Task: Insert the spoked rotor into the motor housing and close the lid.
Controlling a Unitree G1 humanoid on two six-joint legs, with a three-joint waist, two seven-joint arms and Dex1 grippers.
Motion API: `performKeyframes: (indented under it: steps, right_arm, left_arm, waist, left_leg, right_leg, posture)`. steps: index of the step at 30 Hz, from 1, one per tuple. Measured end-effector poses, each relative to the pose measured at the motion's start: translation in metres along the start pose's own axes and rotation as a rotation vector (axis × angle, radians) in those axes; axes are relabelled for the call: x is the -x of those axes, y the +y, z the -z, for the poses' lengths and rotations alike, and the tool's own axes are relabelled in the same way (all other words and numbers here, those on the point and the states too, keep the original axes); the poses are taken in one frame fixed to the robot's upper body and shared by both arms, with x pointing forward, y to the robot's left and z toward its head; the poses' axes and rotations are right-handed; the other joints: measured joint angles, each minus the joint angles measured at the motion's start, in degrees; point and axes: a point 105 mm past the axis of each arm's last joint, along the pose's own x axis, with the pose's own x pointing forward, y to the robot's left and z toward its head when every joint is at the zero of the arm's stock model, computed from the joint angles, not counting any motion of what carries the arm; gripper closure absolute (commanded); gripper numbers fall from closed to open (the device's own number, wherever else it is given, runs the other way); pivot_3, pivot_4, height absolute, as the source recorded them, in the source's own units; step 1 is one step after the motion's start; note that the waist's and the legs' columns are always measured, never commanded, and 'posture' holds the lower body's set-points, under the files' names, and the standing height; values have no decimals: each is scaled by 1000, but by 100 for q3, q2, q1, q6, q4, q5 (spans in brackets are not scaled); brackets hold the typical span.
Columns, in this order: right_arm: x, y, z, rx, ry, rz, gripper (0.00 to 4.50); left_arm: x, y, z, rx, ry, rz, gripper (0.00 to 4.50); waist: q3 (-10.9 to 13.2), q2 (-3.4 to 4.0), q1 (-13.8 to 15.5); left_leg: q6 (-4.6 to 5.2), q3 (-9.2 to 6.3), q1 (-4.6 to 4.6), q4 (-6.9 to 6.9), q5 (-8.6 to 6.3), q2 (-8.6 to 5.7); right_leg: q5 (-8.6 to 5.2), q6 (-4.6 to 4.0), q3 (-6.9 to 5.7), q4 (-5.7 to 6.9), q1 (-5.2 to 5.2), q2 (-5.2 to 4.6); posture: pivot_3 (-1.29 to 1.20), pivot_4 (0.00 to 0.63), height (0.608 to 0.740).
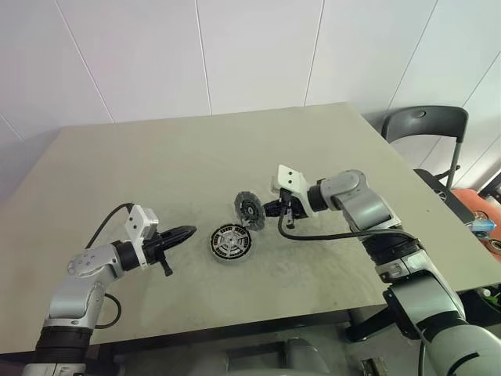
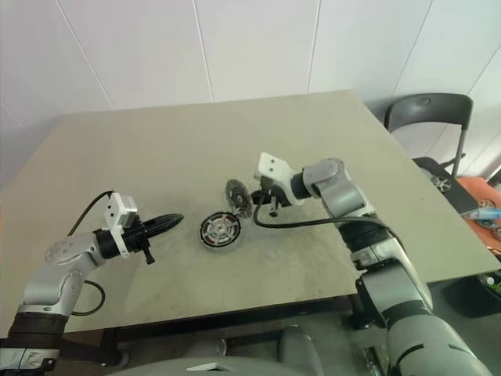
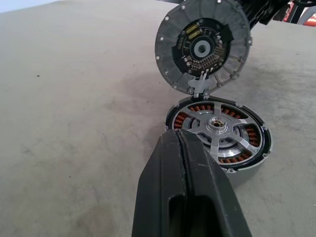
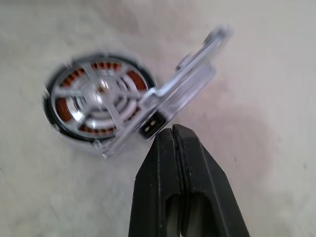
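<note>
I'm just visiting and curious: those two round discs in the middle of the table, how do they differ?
The motor housing lies flat on the table; the lid stands tilted on edge, propped from behind by the right gripper. The housing shows copper windings and silvery spokes; the lid is grey with a circuit board at its centre. Both are round and similar in size.

The housing [image 1: 232, 241] lies on the table [image 1: 156, 172]; the lid [image 1: 249, 211] stands on edge just right and farther.

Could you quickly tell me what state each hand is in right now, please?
Left hand: closed, holding nothing.
Right hand: closed, holding nothing, its tips against the back of the lid, propped tilted above the table by the motor housing.
</note>
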Motion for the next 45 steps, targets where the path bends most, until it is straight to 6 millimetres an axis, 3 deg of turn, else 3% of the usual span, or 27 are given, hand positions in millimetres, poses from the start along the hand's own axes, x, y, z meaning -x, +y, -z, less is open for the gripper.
performKeyframes:
  steps: [4,14,22,29,33,41,45]
  right_arm:
    - [-4,10,-10,-42,-65,-36,4485]
    - [-45,48,19,-172,-31,-117,4485]
    - [-45,34,18,-230,-76,-28,4485]
    - [-35,13,-24,-239,-252,32,4485]
    - [-41,12,-18,-260,-228,52,4485]
    - [-71,44,9,-325,-105,-26,4485]
    - [-77,69,7,-258,-69,-132,4485]
  left_arm:
    - [0,1,0,-1,0,-5,4500]
    - [0,1,0,-3,1,-8,4500]
    - [1,1,0,-3,5,-9,4500]
    - [0,1,0,-3,6,-7,4500]
    - [1,1,-1,-2,7,-7,4500]
    - [23,20,-12,-49,22,-83,4500]
    - [26,20,-10,-35,29,-89,4500]
  waist:
    - [-2,-3,2]
    - [-2,-3,-4]
    - [-3,-5,-9]
    - [-4,-5,-13]
    - [-6,-9,6]
    - [-6,-9,-24]
    - [-10,-13,-20]
  left_leg:
    - [0,-2,0,-1,0,0]
    - [-2,0,4,2,1,1]
    - [-8,0,8,8,5,1]
    - [-8,-2,9,5,5,1]
    - [-8,-3,7,5,5,0]
    - [-8,-2,8,2,5,2]
    - [-8,-2,15,3,5,1]
  right_leg:
    - [0,0,0,0,0,0]
    - [0,0,0,6,2,1]
    - [1,-1,0,7,8,3]
    - [1,-1,0,8,8,3]
    - [1,0,-1,6,8,1]
    - [1,0,0,11,4,4]
    - [1,1,-1,10,14,3]
  posture:
    - [0,0,740]
    - [0,0,740]
    - [0,0,740]
    - [0,0,740]
    - [0,0,740]
    - [0,0,740]
    - [0,0,740]
